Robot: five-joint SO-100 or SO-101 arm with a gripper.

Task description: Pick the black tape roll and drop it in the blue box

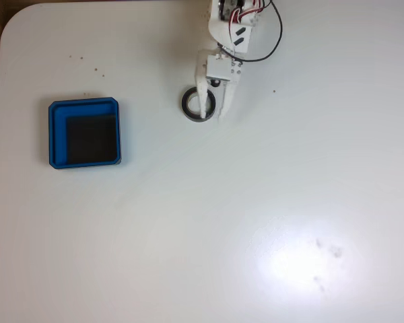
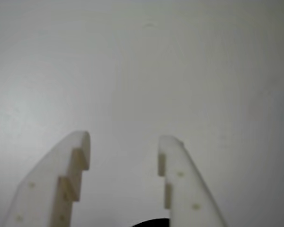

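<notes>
Fixed view from above: the white gripper (image 1: 213,114) hovers above the table by the black tape roll (image 1: 191,108), neither finger inside the ring's open centre, jaws spread, not clenched. The blue box (image 1: 56,134) sits well apart to the left on the white table (image 1: 202,235). In the wrist view a dark sliver of roll (image 2: 151,223) shows between the parted fingers (image 2: 180,179).

White tabletop (image 1: 188,235), rounded far-left corner in the fixed view. Blue box (image 1: 56,134) lies near the left edge. Black tape roll (image 1: 190,108) lies near the top edge, about midway across.
</notes>
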